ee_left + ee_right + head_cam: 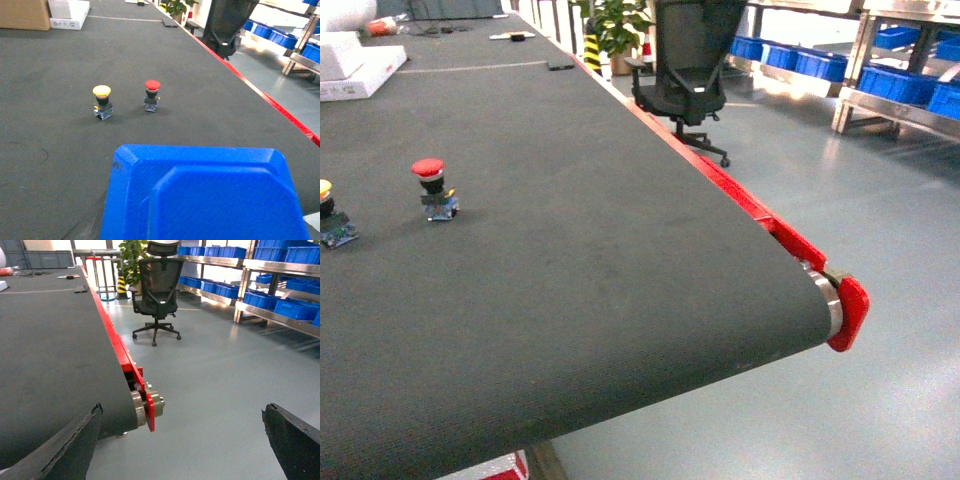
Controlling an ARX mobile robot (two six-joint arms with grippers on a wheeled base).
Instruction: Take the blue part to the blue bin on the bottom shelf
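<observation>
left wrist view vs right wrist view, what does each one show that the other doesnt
Only the left wrist view shows the yellow-capped push button and the red-capped push button standing on the belt, a cardboard box far back, and a large bright-blue plastic shape filling its lower edge.

Only the right wrist view shows the belt's end roller and the two dark fingertips spread wide apart.

Both share the dark conveyor belt with its red edge, the black office chair and small blue bins.
</observation>
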